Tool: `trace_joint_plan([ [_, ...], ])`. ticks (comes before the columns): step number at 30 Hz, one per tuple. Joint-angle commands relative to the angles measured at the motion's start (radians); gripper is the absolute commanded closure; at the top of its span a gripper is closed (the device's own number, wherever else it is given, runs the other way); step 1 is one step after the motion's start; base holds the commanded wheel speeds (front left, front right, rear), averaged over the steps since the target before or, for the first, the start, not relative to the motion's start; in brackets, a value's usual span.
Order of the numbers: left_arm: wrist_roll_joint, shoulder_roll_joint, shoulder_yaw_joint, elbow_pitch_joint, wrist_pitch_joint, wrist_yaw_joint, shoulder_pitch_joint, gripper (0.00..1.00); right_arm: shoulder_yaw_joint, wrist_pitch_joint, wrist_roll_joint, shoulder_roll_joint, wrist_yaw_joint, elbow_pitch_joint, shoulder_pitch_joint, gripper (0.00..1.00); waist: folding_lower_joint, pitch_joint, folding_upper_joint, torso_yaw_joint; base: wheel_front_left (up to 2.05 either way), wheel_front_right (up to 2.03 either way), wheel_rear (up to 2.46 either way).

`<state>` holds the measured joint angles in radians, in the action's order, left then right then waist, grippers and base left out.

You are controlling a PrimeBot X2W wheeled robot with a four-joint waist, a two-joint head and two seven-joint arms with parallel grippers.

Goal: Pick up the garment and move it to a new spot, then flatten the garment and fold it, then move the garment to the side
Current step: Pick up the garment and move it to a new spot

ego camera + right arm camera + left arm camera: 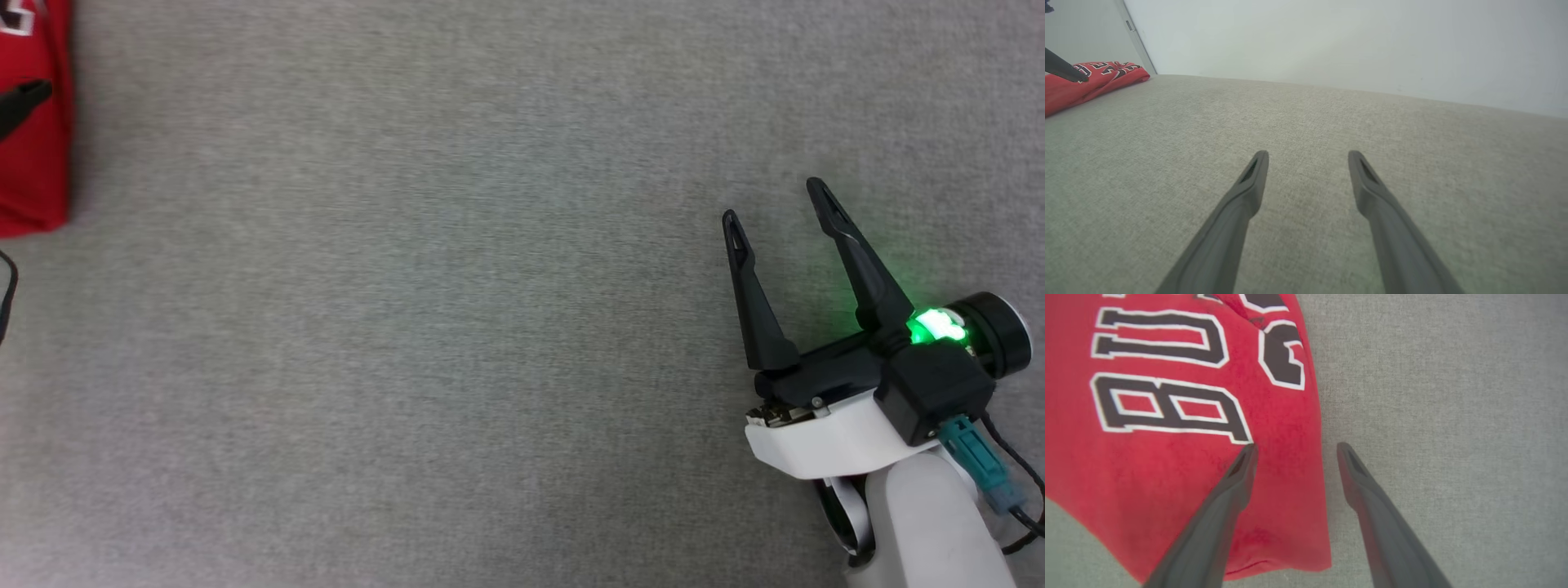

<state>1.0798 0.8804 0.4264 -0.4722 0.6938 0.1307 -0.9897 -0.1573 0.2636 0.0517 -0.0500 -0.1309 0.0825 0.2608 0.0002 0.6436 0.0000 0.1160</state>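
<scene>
Lying on the grey fabric surface (457, 327), the red shirt (1147, 469) with black, white-outlined lettering is seen directly beneath the left end effector (1294, 447). That end effector is held wide apart, with nothing gripped. One finger (1237, 477) is placed over the red cloth near the letter B, while the other is found just past the shirt's edge, over bare grey fabric. A corner of the shirt is shown below and between the two fingers. Whether the finger over the cloth is touching it cannot be told. The right end effector (771, 200) is likewise spread wide and empty, poised over bare fabric. It is kept well apart from the shirt, which is located far off to its left. A green light (935, 327) is lit at its wrist. A pale wall (1331, 49) is seen beyond its fingertips.
</scene>
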Motion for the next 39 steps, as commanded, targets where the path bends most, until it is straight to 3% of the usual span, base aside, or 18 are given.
trace_joint_plan([
  [1,-0.004,0.006,0.010,-0.011,0.003,-0.001,-0.010,0.00,-0.001,0.002,-0.004,-0.001,0.000,-0.002,0.005,0.00,-0.0002,0.018,0.0000,-0.019,0.00,0.00,0.00],
  [6,0.001,-0.004,0.061,-0.089,0.016,-0.001,-0.008,0.00,-0.001,0.001,-0.013,-0.001,0.000,-0.001,0.013,0.00,-0.0002,0.026,0.0000,-0.036,0.00,0.00,0.00],
  [7,0.005,-0.011,0.068,-0.103,0.017,-0.001,-0.004,0.25,0.001,0.001,-0.014,-0.001,0.000,0.000,0.012,0.00,-0.0002,0.025,0.0000,-0.036,0.00,0.00,0.00],
  [8,0.009,-0.015,0.078,-0.111,0.019,-0.001,-0.001,0.74,0.002,0.001,-0.014,-0.001,0.000,0.001,0.011,0.00,-0.0002,0.024,0.0000,-0.036,0.00,0.00,0.00],
  [9,0.017,-0.019,0.087,-0.119,0.022,-0.001,0.004,1.00,0.003,0.001,-0.010,-0.001,0.000,0.000,0.009,0.00,-0.0002,0.023,0.0000,-0.035,0.00,0.00,0.00],
  [18,0.052,-0.008,0.167,-0.043,-0.133,-0.001,-0.001,1.00,-0.009,0.002,0.007,-0.001,0.000,-0.027,-0.014,0.00,-0.0002,-0.078,0.0000,-0.016,0.00,0.00,0.00],
  [28,0.021,0.022,0.347,0.135,-0.334,-0.001,0.027,1.00,-0.021,0.002,-0.034,-0.001,0.000,-0.066,-0.051,0.00,-0.0002,-0.257,0.0000,-0.049,0.00,0.00,0.00],
  [33,-0.002,0.002,0.444,0.230,-0.425,-0.001,0.037,1.00,-0.005,0.002,-0.053,-0.001,0.000,-0.072,-0.072,0.00,-0.0002,-0.326,0.0000,-0.081,0.00,0.00,0.00],
  [39,-0.030,-0.087,0.564,0.307,-0.506,-0.001,0.073,1.00,0.011,0.002,-0.065,0.000,0.000,-0.079,-0.094,0.00,-0.0002,-0.388,0.0000,-0.124,0.00,0.00,0.00],
])
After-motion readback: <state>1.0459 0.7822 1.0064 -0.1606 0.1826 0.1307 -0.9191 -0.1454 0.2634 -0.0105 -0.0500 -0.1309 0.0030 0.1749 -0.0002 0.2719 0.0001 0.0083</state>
